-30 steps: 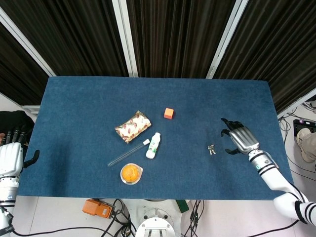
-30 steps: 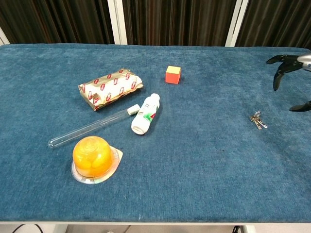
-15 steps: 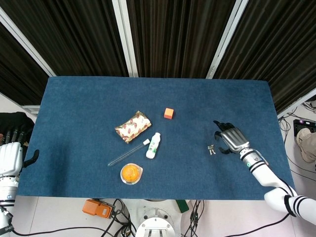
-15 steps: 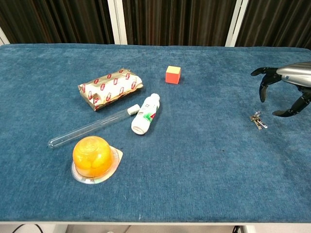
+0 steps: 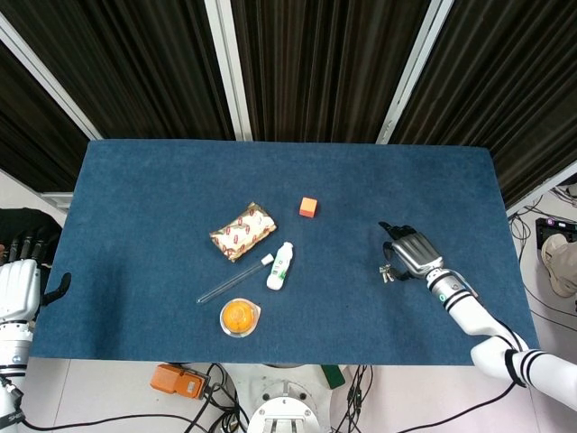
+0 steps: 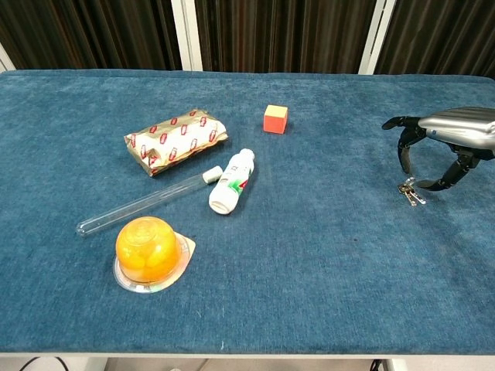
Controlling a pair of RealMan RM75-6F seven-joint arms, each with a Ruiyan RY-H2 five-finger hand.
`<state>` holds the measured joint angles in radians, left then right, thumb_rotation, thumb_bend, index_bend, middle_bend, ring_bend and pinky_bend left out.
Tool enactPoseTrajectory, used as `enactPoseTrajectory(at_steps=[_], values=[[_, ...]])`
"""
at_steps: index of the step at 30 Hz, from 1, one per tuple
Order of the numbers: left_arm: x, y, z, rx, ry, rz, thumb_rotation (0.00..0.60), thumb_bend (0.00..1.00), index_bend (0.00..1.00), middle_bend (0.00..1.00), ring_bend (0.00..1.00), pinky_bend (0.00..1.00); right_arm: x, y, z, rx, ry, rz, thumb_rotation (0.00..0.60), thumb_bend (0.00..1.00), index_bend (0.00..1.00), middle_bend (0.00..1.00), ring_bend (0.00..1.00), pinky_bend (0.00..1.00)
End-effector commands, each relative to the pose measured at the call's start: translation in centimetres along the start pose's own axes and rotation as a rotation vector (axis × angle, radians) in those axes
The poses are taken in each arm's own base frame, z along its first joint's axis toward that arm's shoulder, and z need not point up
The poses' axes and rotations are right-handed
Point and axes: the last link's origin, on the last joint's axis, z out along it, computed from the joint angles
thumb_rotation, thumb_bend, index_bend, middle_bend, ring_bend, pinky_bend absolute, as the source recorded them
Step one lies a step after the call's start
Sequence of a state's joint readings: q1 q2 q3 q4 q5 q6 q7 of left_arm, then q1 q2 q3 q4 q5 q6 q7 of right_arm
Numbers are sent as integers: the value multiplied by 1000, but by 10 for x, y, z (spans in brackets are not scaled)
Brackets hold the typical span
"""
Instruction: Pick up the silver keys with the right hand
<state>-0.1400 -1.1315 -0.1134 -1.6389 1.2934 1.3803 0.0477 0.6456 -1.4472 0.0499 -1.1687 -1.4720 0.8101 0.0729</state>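
The silver keys lie flat on the blue table at the right side, also seen as small keys in the head view. My right hand hovers directly over them with fingers spread and curved down; a fingertip hangs just above the keys and the thumb reaches down beside them. In the head view the right hand sits just right of the keys. It holds nothing. My left hand rests off the table's left edge, fingers pointing up, holding nothing.
An orange cube stands mid-table. Left of centre lie a gold snack packet, a small white bottle, a glass test tube and an orange jelly cup. Dark curtains back the table.
My right hand has moved leftward and down across the table, from well right of the keys to directly over them. The keys and the left hand have not moved.
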Motion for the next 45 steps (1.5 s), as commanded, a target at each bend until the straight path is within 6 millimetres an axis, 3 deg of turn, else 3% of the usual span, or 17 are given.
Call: enactPoseTrajectory(at_steps=[1, 45], values=[[0, 0, 0, 1, -1, -1, 600, 300, 177, 71, 35, 151, -1, 0, 1, 1, -3, -2, 600, 505, 561, 92, 202, 210], [-1, -1, 1, 14, -13, -12, 600, 300, 177, 71, 35, 151, 3, -10, 7, 29, 3, -33, 600, 599, 683, 92, 233, 232]])
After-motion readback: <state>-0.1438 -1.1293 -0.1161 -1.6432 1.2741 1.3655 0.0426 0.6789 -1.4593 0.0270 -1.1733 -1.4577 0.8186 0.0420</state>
